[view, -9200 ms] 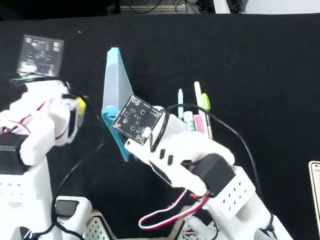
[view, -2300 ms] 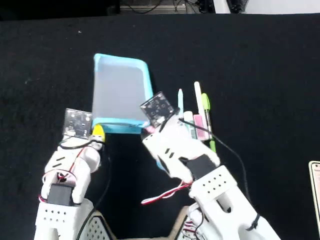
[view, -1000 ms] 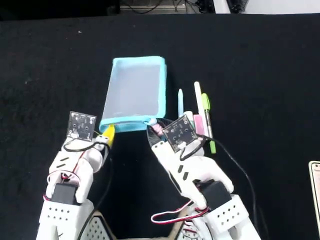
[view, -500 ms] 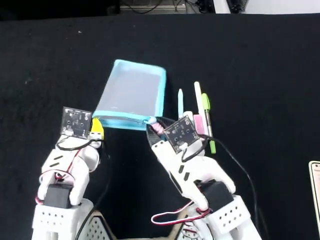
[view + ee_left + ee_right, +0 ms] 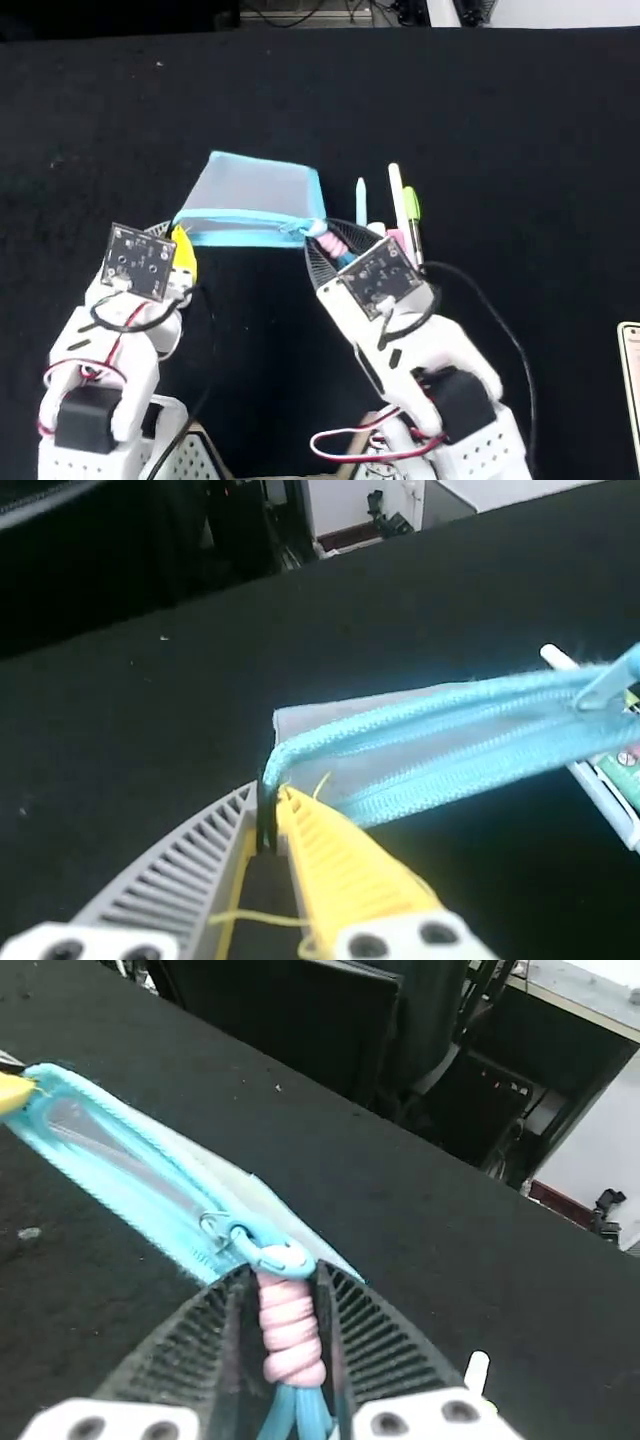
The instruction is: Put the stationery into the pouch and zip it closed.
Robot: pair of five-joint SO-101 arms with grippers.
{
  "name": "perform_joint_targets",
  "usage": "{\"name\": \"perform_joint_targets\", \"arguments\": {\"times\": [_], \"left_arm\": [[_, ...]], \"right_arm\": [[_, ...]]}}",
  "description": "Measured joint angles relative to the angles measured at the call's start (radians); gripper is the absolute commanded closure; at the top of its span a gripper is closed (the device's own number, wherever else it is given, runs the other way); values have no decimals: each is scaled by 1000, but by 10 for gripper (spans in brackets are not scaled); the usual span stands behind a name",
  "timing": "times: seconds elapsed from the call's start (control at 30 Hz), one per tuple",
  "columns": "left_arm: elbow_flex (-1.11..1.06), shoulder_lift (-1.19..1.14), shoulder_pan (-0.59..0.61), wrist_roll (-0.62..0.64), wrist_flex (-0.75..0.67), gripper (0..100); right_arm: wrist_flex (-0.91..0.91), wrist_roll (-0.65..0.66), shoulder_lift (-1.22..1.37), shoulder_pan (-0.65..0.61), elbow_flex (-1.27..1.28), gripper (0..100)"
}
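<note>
Turquoise fabric tape marks the line that matters. The zip edge of the pale blue translucent zip pouch (image 5: 255, 195) runs side to side across the high view. It is strung between the two arms and lifted off the black cloth table (image 5: 520, 150), with the pouch body leaning away from the robot.

The left gripper (image 5: 183, 252) holds the left end of that edge, its yellow finger (image 5: 330, 870) and grey finger closed on the corner of the tape. The right gripper (image 5: 326, 244) is clamped on the pink knotted pull cord (image 5: 288, 1332) at the opposite end, with the metal zipper slider (image 5: 262, 1252) just past its fingertips.

So the slider sits at the right arm's end of the track, and the track's long axis points from there straight toward the left gripper (closing would presumably mean drawing the cord along it while the left end acts as anchor). The two tapes look parted between the grippers, so the mouth seems open.

The stationery is not inside. A slim teal pen (image 5: 360, 200), a white pen (image 5: 395, 185) and a green highlighter (image 5: 411, 212) lie side by side on the cloth just beside the right gripper. They point away from the robot, roughly crosswise to the zip. The right arm is much the nearer to them, but its jaws are occupied.
</note>
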State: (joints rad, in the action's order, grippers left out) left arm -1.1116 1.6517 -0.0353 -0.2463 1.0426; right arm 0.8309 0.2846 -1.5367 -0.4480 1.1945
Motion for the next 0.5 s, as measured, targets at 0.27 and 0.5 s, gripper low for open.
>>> {"name": "perform_joint_targets", "arguments": {"times": [0.27,0.5], "left_arm": [[149,6,0,-25,78,971],[184,8,83,-25,78,971]], "right_arm": [[11,2,21,0,-109,988],[31,3,295,0,-305,988]]}}
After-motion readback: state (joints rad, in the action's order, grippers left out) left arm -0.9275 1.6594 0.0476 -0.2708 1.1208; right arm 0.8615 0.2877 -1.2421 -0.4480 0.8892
